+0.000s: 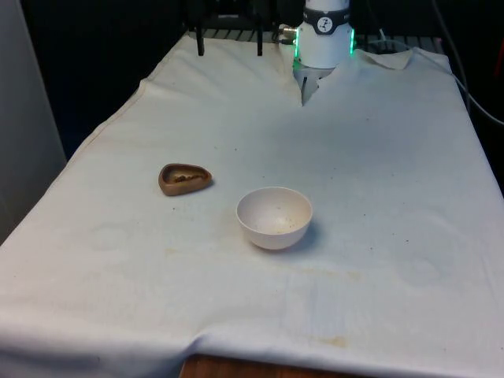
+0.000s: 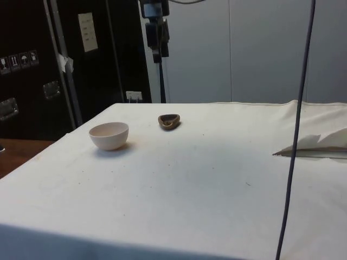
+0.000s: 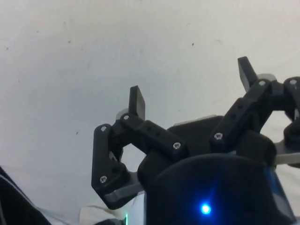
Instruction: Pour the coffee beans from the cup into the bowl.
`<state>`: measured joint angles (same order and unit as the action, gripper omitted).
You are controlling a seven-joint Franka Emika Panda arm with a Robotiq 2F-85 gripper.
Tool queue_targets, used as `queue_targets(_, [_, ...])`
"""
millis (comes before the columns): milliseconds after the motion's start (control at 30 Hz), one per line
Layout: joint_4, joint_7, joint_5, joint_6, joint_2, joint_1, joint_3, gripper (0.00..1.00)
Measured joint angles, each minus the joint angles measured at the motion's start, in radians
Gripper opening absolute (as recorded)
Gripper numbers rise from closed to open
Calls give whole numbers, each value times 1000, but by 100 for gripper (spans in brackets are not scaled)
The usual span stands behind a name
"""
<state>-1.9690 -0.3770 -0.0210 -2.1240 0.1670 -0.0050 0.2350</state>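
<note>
Since the pincer [image 3: 192, 86] hangs spread and empty over bare worktop [image 1: 378, 142], I'd grab the small brown cup [image 1: 185, 179] by its rim, sitting just beside the white bowl [image 1: 275, 217], keeping it level.

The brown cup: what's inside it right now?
In the front view, the brown cup holds a small dark patch, probably coffee beans; its near wall hides how many. The white bowl beside it looks empty.

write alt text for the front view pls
A white bowl sits upright near the middle of a table under a white cloth. A small brown cup holding dark coffee beans stands apart from it, toward the front view's left.
</note>
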Motion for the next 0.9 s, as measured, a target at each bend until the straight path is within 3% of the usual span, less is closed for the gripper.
queue_targets(467, [0,-108,-23,-89,65,-11,70,100])
queue_targets(900, [6,-204,-91,-196,158,-20,125,100])
